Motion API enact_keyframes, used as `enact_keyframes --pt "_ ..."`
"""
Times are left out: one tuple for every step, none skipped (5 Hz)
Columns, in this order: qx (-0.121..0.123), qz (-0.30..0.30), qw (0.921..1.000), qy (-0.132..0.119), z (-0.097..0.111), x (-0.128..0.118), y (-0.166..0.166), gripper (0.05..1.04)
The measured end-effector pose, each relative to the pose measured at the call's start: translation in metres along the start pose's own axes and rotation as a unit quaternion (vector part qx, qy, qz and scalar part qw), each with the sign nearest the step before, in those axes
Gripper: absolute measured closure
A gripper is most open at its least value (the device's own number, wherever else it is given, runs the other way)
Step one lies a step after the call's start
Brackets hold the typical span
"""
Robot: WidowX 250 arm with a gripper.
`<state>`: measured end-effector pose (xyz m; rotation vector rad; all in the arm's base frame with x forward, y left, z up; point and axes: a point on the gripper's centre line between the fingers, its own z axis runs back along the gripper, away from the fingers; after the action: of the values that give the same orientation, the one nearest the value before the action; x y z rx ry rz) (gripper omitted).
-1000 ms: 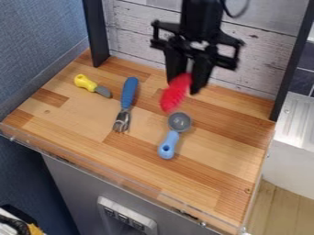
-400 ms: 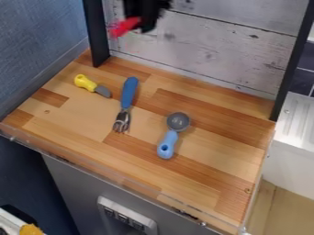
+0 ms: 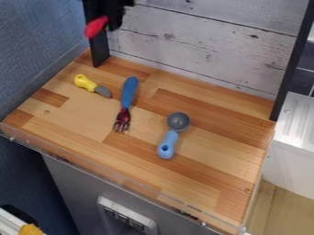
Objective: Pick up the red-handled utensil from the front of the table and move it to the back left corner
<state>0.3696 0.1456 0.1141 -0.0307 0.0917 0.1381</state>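
- The black gripper (image 3: 113, 21) hangs beyond the blue-handled fork (image 3: 128, 92), up and to the left of its handle in the camera view, in front of a black post (image 3: 98, 48)
- The pincer appears closed around a red object (image 3: 96, 27), which pokes out on its left side in the view; exactly how its tips press on it is hard to make out
- That red object is up off the wooden board (image 3: 208, 172), beyond the far end of the fork's handle and left of it; its blurred shape leaves me unsure what it is
- A small knife with a yellow handle (image 3: 85, 82) lies left of the fork, near its handle and apart from it, blade angled towards it
- A scoop with a grey bowl (image 3: 178, 121) and a light blue handle lies right of the fork, its bowl nearest the fork's tines, its handle pointing towards the board's front edge
- The step in hand looks like the holding of a lifted object, with no release made yet
- From here, I judge, any move calls for a firm grip, clearance from the post beyond the fork, and a controlled descent before the pincer lets go
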Motion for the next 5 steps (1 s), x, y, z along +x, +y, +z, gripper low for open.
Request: enact_keyframes --pt "-0.001 0.019 0.9998 0.005 -0.026 0.001 0.006 0.720" --pt "0.004 0.002 1.0000 0.000 -0.038 0.001 0.006 0.720" --pt "0.004 -0.046 0.9989 0.005 -0.048 -0.002 0.005 0.720" --pt "0.002 -0.105 0.9944 0.010 -0.056 -0.003 -0.004 0.720" --pt "-0.002 -0.149 0.9886 0.023 -0.066 -0.010 -0.011 0.720"
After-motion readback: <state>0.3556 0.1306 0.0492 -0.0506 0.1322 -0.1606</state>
